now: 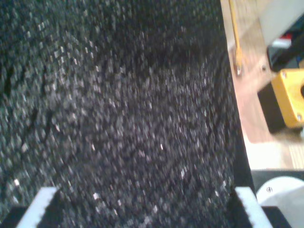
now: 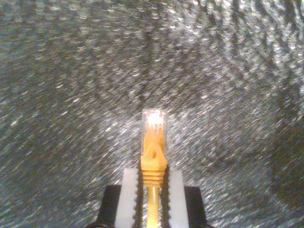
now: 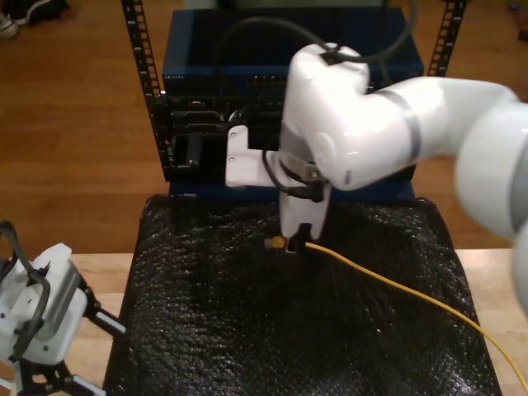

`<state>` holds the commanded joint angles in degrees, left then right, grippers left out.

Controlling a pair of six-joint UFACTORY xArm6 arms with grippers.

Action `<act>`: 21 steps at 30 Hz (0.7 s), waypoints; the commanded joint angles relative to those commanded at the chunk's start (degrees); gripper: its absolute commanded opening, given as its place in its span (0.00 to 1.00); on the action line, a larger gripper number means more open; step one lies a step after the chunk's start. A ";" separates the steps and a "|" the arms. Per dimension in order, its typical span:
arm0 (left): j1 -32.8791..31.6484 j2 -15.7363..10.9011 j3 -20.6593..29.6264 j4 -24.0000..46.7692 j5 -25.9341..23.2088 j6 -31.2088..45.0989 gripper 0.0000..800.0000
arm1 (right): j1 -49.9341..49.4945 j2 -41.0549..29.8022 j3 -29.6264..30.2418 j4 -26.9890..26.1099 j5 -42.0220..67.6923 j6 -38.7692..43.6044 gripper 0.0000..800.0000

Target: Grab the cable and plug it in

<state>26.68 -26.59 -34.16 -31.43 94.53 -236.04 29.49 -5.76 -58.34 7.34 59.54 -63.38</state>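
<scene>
Cable (image 2: 153,142): one, orange-yellow, clear plug forward, clamped behind plug boot by my second claw (image 2: 153,190) above black bubbled mat (image 3: 247,330) on bench; rest trails toward exterior view's right. My first claw (image 1: 142,204) spread wide, nothing between fingers, low at exterior view's left. First wrist view adds yellow box (image 1: 289,97). Rack (image 3: 214,124) behind mat holds dark equipment.
</scene>
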 joint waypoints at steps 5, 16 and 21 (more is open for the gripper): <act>-3.96 0.35 -0.88 -4.75 0.70 -3.08 1.00 | -1.32 -4.22 2.55 0.26 2.81 -0.35 0.01; -12.13 2.81 -2.29 -18.02 0.09 -5.45 1.00 | -4.75 -10.11 3.43 8.18 8.53 -6.07 0.01; -12.92 6.07 -5.36 -22.24 0.09 -7.21 1.00 | -6.77 -12.22 3.43 11.87 10.90 -7.56 0.01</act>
<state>13.76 -20.53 -39.53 -53.67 94.62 -243.25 22.73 -17.98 -54.91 19.21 70.44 -70.95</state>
